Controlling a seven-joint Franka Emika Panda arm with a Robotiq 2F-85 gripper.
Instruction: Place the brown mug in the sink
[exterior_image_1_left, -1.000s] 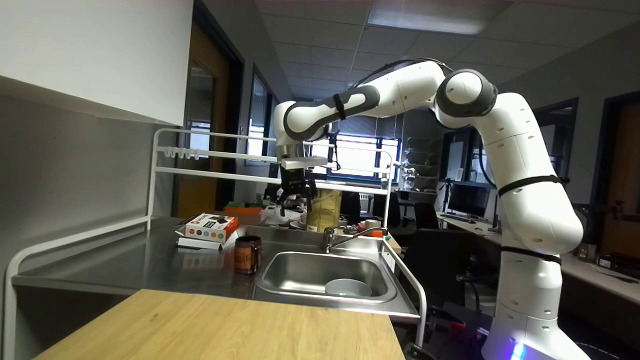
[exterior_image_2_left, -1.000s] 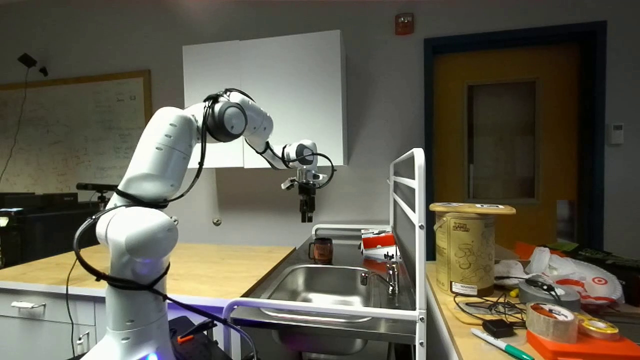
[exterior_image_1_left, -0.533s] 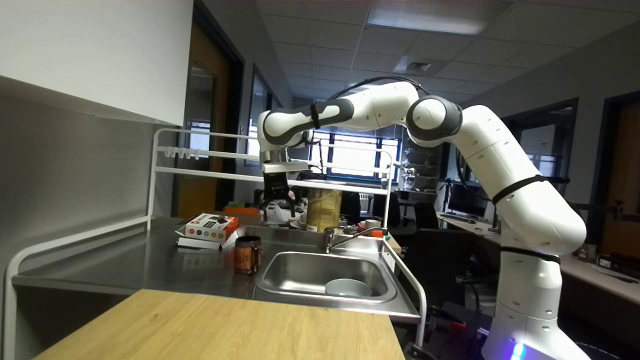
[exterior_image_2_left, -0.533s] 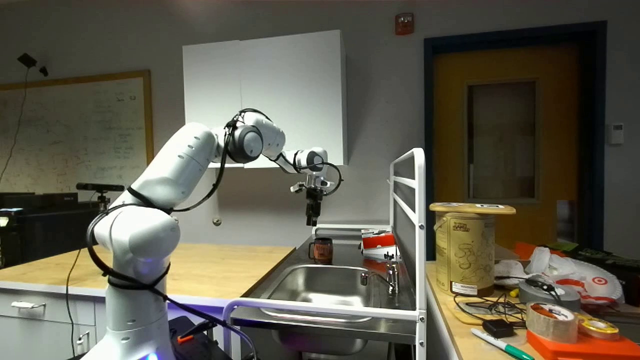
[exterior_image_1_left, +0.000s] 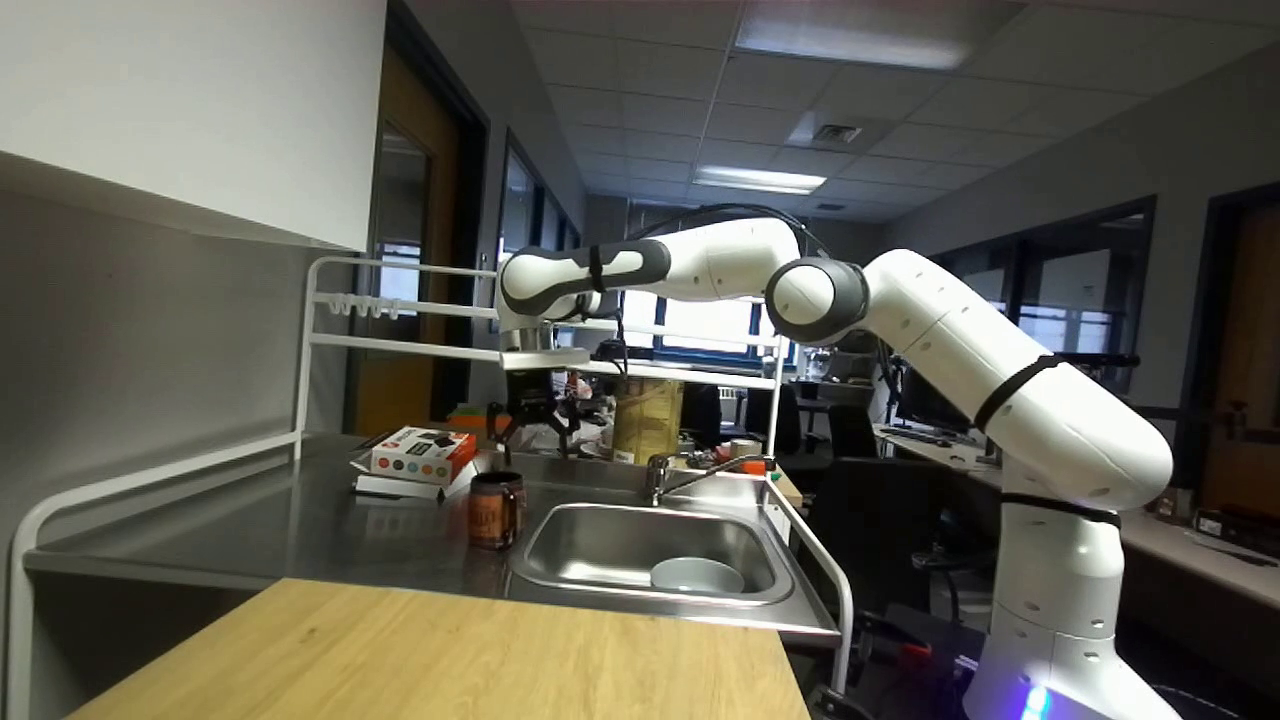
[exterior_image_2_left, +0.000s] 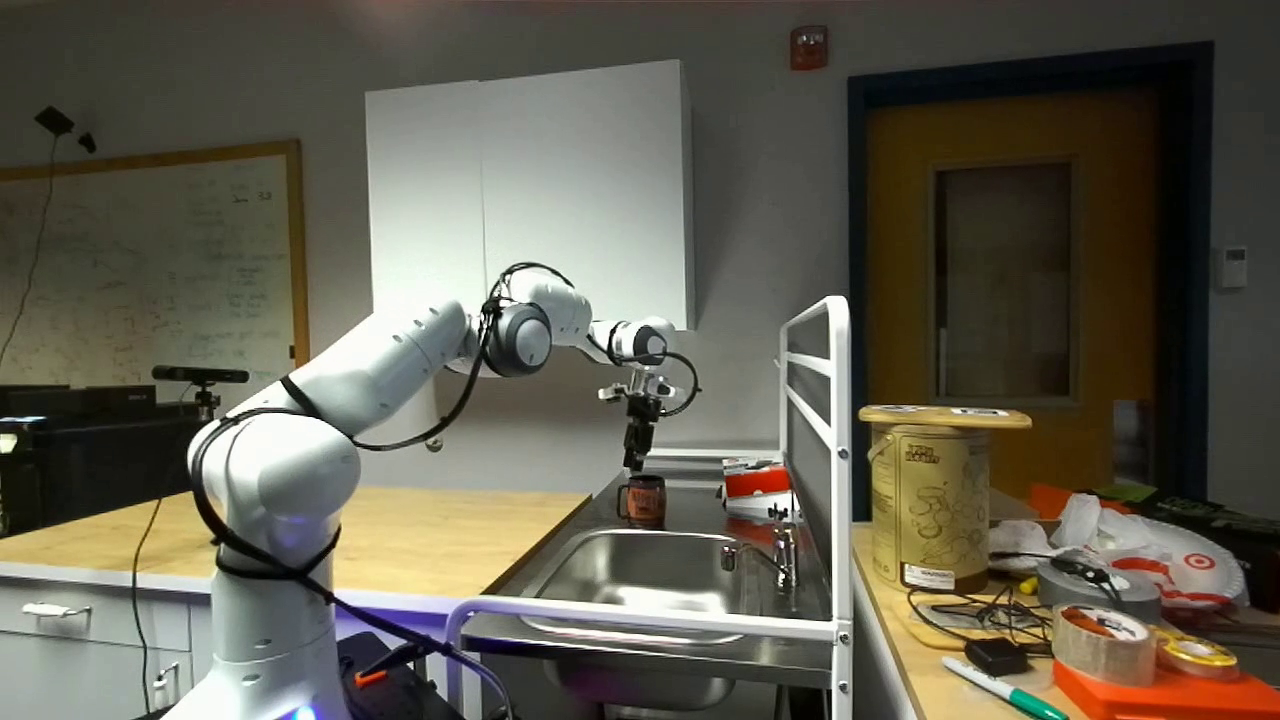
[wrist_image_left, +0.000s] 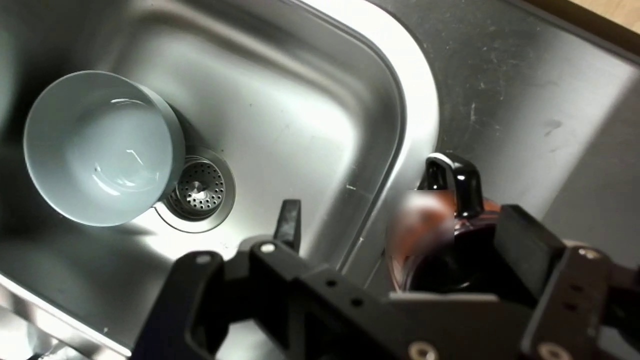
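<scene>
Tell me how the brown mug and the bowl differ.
Place: the mug stands on the counter beside the sink; the bowl sits inside it.
Look: the mug is brown with a patterned side; the bowl is plain pale gray.
Shape: the mug has a handle; the bowl shows none and is wider than the mug.
Shared: both are round and open at the top.

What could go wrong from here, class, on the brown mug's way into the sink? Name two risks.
In the wrist view, one finger of the open claw overlaps the brown mug, so lowering might tip it. A pale bowl sits in the sink; the mug could knock it.
</scene>
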